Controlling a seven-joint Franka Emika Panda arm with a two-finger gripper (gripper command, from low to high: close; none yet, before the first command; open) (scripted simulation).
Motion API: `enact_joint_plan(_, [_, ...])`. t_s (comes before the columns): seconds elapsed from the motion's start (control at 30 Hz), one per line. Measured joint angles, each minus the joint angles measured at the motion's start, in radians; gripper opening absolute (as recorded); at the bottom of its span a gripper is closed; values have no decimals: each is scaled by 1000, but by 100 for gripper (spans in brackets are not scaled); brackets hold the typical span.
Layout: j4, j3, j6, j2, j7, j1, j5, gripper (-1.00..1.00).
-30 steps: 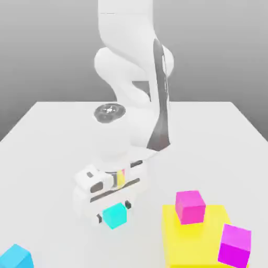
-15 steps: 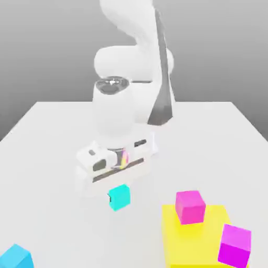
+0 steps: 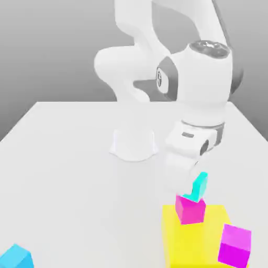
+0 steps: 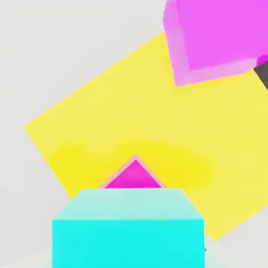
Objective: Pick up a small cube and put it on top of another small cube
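Off to the claw's (image 3: 194, 184) left, a larger cyan cube (image 3: 14, 257) sits well apart. The turquoise cube (image 3: 199, 187) is gripped in the claw, just above the pink cube (image 3: 190, 209). It looks light, rigid and slick, best pinched on opposite flat faces.

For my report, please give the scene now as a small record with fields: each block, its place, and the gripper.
turquoise cube: tilted, held between the gripper's fingers, just above the pink cube
pink cube: on the yellow block
yellow block: on the table
magenta cube: on the yellow block, apart from the pink cube
blue cube: on the table, far from the others
gripper: around the turquoise cube, holding it
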Motion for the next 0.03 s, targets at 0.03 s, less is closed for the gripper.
enact_joint_plan(0.03, [0, 0, 0, 0, 0, 0, 0, 100])
